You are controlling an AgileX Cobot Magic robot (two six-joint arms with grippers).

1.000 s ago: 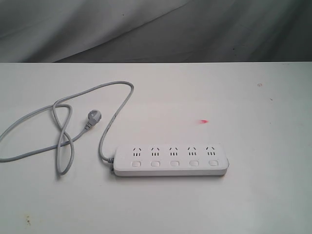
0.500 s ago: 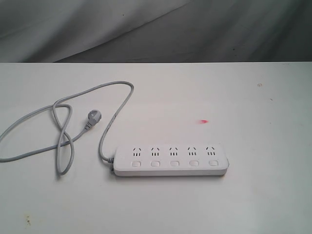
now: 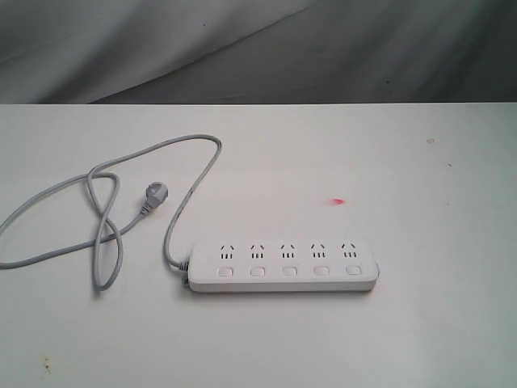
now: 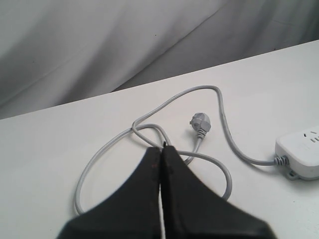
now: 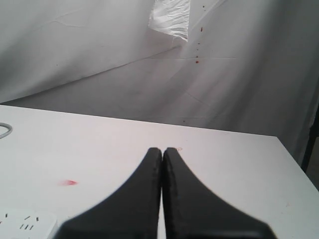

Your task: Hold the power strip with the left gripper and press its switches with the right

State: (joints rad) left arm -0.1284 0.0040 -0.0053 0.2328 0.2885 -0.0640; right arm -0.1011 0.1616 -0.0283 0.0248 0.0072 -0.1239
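1. Lying flat on the white bench [image 3: 452, 323], the power strip [image 3: 284, 265] shows its five switches [image 3: 289, 272] in a row, facing up.
2. Its grey cord [image 3: 105, 218] loops away toward my left side, with the plug [image 3: 153, 196] lying beside the loops.
3. My left jaws are pressed together, empty, above the cord.
4. My right jaws are closed too, holding nothing, apart from the strip.

The right gripper [image 5: 162, 149] holds its two black fingers pressed flat together over a white table [image 5: 224, 164]. Taking the fingertips as pointing to twelve o'clock, a small red mark [image 5: 67, 182] lies near nine o'clock and one end of the power strip [image 5: 27, 223] near eight. Grey cloth [image 5: 99, 64] hangs at twelve.
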